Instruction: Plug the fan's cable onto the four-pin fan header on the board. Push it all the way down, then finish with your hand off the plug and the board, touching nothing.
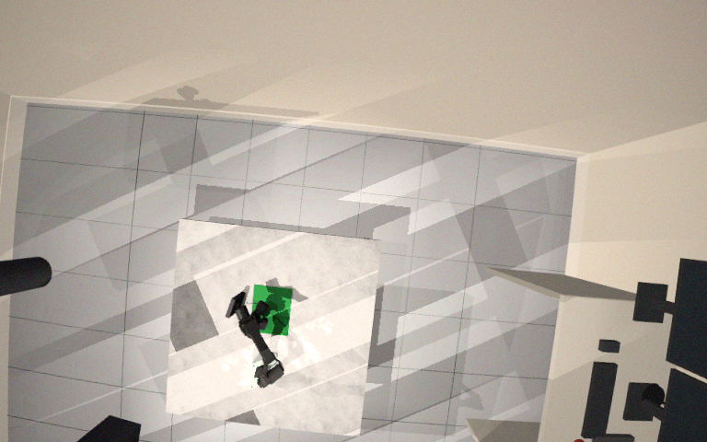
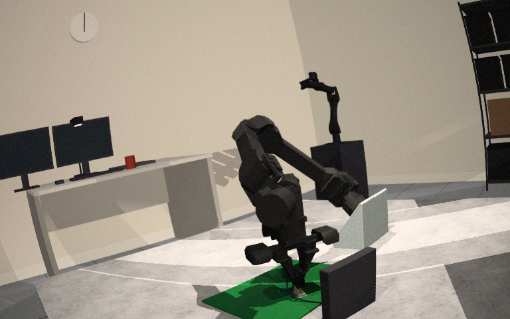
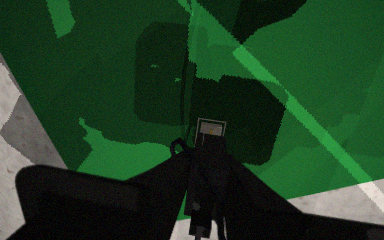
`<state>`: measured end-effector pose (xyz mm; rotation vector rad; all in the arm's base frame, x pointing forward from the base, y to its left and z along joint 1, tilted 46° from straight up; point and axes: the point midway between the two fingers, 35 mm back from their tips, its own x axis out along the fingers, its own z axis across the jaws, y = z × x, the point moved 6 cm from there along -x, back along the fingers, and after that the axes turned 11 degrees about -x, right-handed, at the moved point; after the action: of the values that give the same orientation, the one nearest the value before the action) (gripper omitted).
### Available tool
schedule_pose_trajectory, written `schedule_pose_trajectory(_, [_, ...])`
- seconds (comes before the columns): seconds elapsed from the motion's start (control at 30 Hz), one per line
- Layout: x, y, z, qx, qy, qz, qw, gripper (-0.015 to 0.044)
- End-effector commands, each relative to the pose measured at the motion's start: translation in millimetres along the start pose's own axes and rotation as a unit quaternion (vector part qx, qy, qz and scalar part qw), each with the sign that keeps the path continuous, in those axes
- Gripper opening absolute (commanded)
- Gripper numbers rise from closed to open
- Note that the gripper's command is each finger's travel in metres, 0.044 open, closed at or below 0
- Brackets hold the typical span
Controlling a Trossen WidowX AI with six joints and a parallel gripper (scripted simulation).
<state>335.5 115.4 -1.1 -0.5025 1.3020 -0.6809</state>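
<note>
The green board (image 1: 260, 290) (image 2: 236, 296) (image 3: 340, 130) lies flat under the arm. The small pale fan header (image 2: 300, 294) (image 3: 211, 125) stands on it, with its far part open to view in the wrist view. My gripper (image 2: 298, 276) (image 3: 208, 157) points down over the header, shut on the dark plug (image 3: 211, 143). The plug's lower end is at the header and hides its near part in the wrist view; how deep it sits cannot be told. The thin black cable (image 2: 309, 301) (image 3: 178, 145) loops beside the fingers and runs along the board toward the dark upright block.
A dark upright block (image 2: 348, 280) stands at the board's edge, close to the gripper. A pale wedge-shaped block (image 2: 374, 221) stands behind it, by the arm's base. A desk (image 2: 188, 217) with monitors, a second arm on a pedestal (image 2: 352, 165) and a shelf are farther back.
</note>
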Motion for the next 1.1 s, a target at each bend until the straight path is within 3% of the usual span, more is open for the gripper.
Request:
schedule_pose_trajectory(0.0, [2,0,0,-0.005,-0.001,-0.002,1.0,0.0])
schedule_pose_trajectory(1.07, [14,0,0,-0.006,-0.001,-0.002,1.0,0.0])
